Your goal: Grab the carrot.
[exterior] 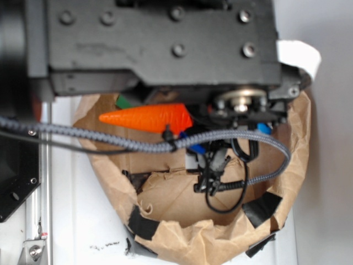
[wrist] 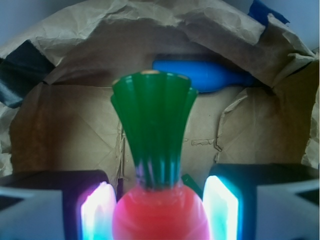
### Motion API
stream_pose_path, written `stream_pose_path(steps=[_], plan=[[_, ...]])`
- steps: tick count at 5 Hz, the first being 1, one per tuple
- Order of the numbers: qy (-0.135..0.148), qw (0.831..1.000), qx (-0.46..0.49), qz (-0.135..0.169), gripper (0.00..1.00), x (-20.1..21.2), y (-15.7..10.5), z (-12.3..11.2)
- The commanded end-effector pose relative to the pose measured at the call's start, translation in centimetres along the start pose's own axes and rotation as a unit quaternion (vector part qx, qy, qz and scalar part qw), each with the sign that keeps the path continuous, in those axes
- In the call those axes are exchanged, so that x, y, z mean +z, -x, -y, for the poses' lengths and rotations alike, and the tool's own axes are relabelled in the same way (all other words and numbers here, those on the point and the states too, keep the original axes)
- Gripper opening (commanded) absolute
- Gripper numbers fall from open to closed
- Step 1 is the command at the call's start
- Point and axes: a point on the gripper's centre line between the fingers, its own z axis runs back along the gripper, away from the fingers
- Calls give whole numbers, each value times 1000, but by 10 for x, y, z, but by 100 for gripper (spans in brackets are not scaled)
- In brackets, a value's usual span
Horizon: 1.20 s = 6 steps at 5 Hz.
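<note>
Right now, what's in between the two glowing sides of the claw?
The carrot. In the wrist view its orange body sits between the claw's lit fingers, green stem pointing toward the blue bottle.

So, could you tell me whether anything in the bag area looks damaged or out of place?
The brown paper liner is crumpled and torn along its rim, patched with black tape. Otherwise nothing stands out: the carrot sits between the gripper fingers.

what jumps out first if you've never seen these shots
The bright orange carrot stands out most, lying level above the brown paper bag just under the dark arm; in the wrist view its green stem fans up the middle. The pincer flanks its orange body with glowing pads. A blue bottle lies at the bag's back.
</note>
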Motion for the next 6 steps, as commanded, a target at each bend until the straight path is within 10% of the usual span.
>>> stream_pose_path(steps=[1, 6], plan=[[-4, 1000, 3, 21, 0, 9, -3, 1], [-20, 999, 16, 25, 0, 7, -4, 0]])
